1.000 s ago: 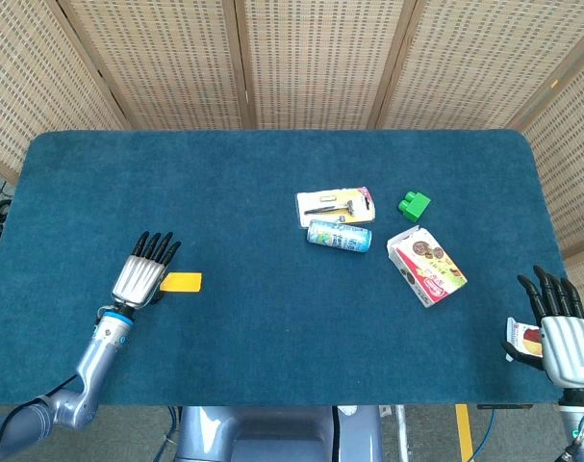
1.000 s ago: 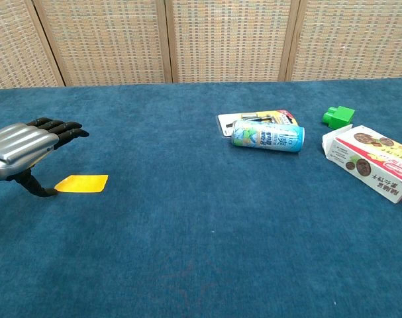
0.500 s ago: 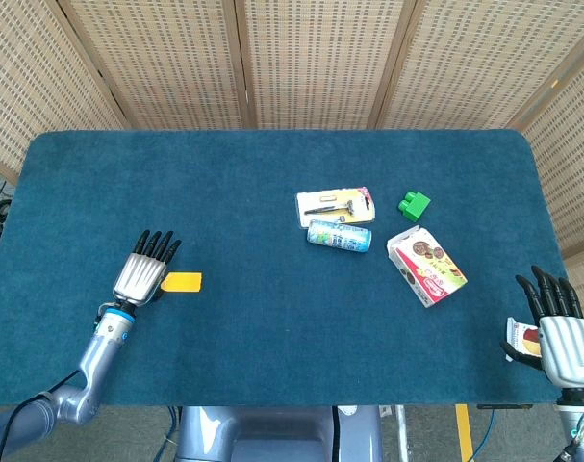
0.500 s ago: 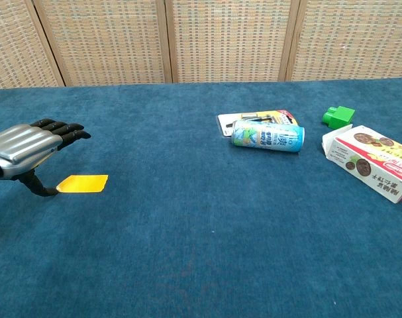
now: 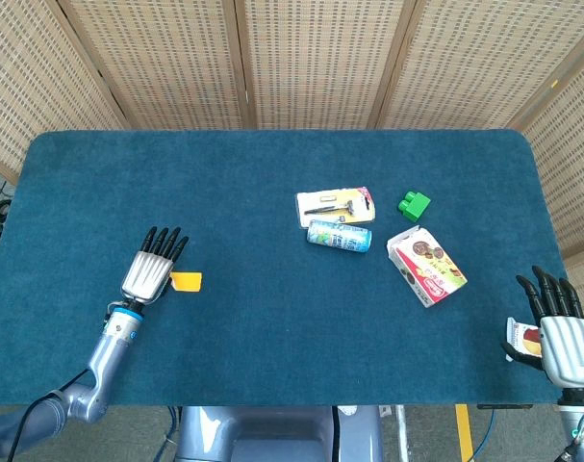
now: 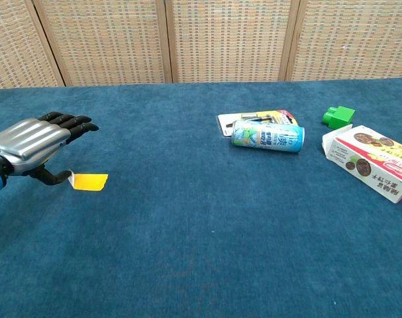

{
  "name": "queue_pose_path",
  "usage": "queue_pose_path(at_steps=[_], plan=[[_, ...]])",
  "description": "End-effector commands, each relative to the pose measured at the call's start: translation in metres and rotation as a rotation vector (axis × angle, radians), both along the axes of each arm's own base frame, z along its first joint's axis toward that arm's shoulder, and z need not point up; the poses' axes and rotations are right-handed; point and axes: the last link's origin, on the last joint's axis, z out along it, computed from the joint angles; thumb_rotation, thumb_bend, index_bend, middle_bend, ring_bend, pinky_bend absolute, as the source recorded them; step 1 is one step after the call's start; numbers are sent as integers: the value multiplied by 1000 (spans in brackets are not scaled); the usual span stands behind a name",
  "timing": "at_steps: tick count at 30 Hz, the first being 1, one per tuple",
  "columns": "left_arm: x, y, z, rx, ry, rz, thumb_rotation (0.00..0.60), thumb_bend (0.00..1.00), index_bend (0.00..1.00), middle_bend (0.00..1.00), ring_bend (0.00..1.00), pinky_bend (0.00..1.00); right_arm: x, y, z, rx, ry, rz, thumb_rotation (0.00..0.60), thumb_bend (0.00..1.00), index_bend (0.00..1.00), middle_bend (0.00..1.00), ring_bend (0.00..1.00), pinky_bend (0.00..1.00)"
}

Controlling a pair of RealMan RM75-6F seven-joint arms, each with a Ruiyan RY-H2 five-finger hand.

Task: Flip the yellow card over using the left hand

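Observation:
The yellow card (image 5: 188,280) lies on the blue table (image 5: 272,327) near its left front. My left hand (image 5: 153,270) hovers just left of it, palm down with the fingers stretched forward. In the chest view the left hand (image 6: 34,140) has its thumb hooked at the left end of the card (image 6: 91,181), and that end is raised a little, showing a pale underside. No finger presses on top of the card. My right hand (image 5: 564,337) sits at the table's front right corner, fingers spread and holding nothing.
Right of centre lie a razor blister pack (image 5: 336,204), a can on its side (image 5: 339,235), a green block (image 5: 414,204) and a biscuit box (image 5: 426,266). A small packet (image 5: 520,339) lies beside my right hand. Woven screens stand behind the table.
My left hand has moved right and slightly forward onto the card's left end. The thumb now meets that end, which has lifted and makes the card look shorter. The right hand stays put.

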Motion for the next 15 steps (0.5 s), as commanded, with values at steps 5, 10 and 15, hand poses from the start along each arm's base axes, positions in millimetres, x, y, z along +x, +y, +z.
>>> queue_pose_path(at_steps=[5,10,15], plan=[[2,0,3,17,-27,-9,600,452,52,0,0,0,0,0,0,1,0,1,600,53,83,0,0,0],[-1,-2,4,14,-26,-2,600,469,52,0,0,0,0,0,0,1,0,0,600,53,83,0,0,0],[-3,-3,4,11,-28,2,600,529,53,0,0,0,0,0,0,2,0,-2,600,53,83,0,0,0]])
